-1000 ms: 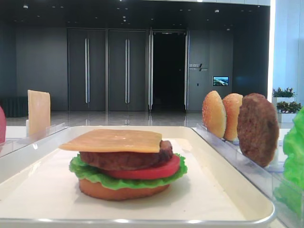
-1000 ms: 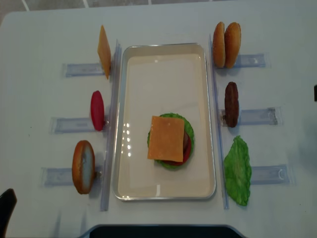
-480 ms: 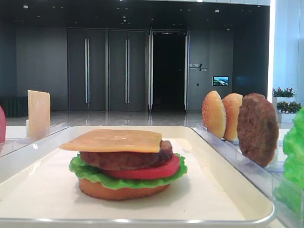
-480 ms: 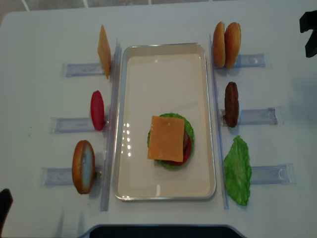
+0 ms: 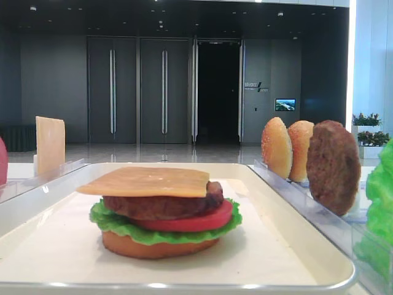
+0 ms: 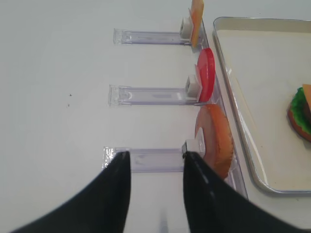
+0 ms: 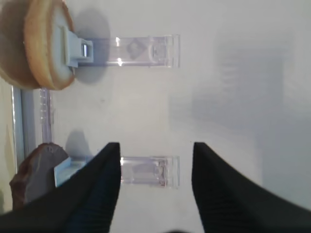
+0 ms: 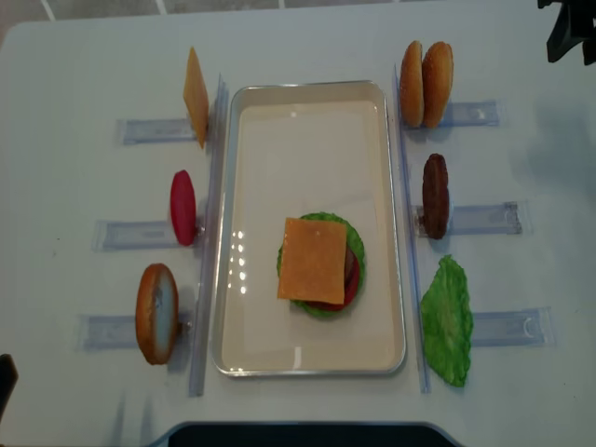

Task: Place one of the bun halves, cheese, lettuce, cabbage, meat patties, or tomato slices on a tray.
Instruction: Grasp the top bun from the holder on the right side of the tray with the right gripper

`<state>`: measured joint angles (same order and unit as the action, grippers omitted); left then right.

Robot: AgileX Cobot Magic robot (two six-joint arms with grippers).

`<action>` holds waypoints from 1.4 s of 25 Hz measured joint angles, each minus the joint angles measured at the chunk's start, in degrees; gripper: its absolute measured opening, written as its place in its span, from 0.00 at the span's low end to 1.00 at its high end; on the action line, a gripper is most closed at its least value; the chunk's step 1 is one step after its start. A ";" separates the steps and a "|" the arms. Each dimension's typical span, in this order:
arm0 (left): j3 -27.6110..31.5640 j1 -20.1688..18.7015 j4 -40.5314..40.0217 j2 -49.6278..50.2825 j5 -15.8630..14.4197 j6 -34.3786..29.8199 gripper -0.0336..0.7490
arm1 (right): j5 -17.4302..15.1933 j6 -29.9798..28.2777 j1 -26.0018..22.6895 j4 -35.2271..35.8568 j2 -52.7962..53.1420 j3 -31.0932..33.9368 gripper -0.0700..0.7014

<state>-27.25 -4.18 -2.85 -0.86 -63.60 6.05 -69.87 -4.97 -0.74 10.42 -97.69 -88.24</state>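
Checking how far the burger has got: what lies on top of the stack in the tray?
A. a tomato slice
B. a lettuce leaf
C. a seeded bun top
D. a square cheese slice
D: a flat yellow-orange cheese slice caps the stack in the tray, above the patty.

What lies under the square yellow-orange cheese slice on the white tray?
Under the cheese slice on the white tray: brown patty, red tomato slice, green lettuce, orange-brown bottom bun. Their centres are covered.

— What do you see besides the food?
— You have a white table (image 8: 74, 65) with clear plastic racks (image 8: 484, 219) lying flat on both sides.
— And behind it?
— You face dark double doors (image 5: 138, 89), a small lit screen (image 5: 285, 104) and potted plants (image 5: 367, 120).
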 joint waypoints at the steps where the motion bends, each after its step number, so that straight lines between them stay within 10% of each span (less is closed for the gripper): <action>1: 0.00 0.00 0.00 0.00 0.00 0.00 0.38 | 0.00 0.07 0.09 0.01 -0.98 -1.08 0.55; 18: 0.00 0.00 0.00 0.00 0.00 0.00 0.06 | 1.40 7.73 5.97 -0.21 -7.04 -7.05 0.55; 35: 0.00 0.00 -0.11 0.00 0.00 0.53 0.04 | 10.69 19.06 21.23 -1.93 -7.99 -8.78 0.55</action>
<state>-27.25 -4.18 -2.96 -0.86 -63.60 6.58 -59.17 14.09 20.49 8.49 -105.68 -97.03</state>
